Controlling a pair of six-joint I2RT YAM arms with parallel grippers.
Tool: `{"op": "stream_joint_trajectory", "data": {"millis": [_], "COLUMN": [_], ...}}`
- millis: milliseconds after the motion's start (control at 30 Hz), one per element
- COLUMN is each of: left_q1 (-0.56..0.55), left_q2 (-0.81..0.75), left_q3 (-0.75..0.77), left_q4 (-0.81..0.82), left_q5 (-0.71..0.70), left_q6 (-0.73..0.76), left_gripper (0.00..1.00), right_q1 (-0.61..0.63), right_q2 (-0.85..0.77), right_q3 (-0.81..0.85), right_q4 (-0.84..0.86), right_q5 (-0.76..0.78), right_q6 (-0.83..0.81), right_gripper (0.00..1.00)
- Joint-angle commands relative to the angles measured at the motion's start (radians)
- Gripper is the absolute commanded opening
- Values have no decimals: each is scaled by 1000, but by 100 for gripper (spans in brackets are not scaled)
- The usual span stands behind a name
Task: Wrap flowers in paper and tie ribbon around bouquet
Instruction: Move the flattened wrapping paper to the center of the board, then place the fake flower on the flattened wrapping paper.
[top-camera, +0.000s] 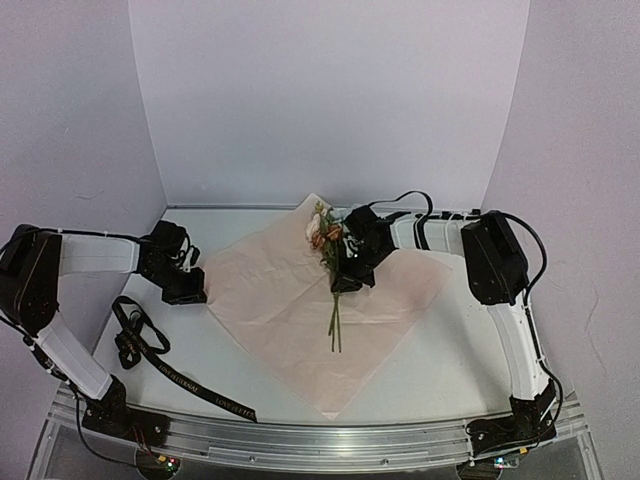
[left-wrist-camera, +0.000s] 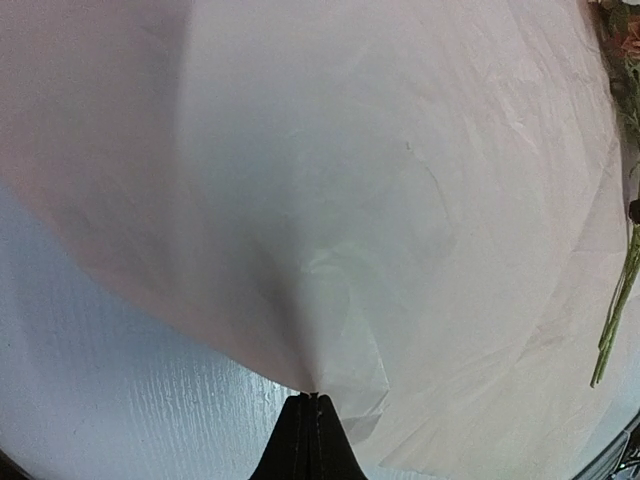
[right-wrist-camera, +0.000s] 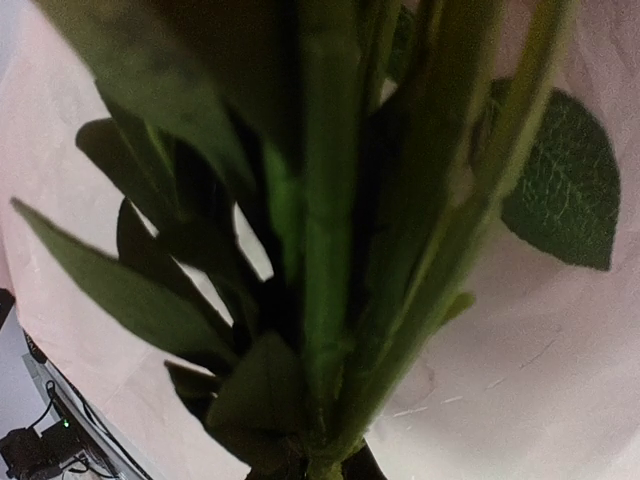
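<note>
– What does the left gripper (left-wrist-camera: 312, 398) hold?
– It is squeezed closed on the edge of the thin pink paper (left-wrist-camera: 400, 200), which puckers at its tips, then spreads wide and crinkly.
– And the right gripper (right-wrist-camera: 325, 470)?
– It pinches the flowers (right-wrist-camera: 320, 250) by their skinny green stems. Dark, veiny leaves fan out past it, over the paper's middle.

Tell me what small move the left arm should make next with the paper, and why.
Probably lift the pinched corner and fold it over the flowers toward the right. The left gripper is shut on the paper at its left corner, the right gripper holds the flower stems mid-sheet, and the sheet lies flat, not yet folded.
</note>
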Motion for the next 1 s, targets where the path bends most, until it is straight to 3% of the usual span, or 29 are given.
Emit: {"op": "stream_joint_trajectory", "data": {"millis": [0,267,567,833,967], "left_q1": [3,4,4,-35,-114], "left_q2": [32,44,22,-141,-192], "left_q3": [60,107,62,34,50], "left_q4": [-58,-113,-158,-152,-145], "left_q5": [29,40,35,-51,-122], "left_q6": [25,12,-46,-190,-261], "left_gripper": [0,0,2,45,49], "right_q1": [14,54,111,124,132], "right_q2": [-28,-112,-191,-216,-245], "right_q3": [-27,-230,-308,-274,-250], "right_q4": [-68,-96,-138,-166,-170], "right_q5": [153,246,302,272,270], "right_q6": [31,158,213,211,204], "right_gripper": [0,0,0,0,0]}}
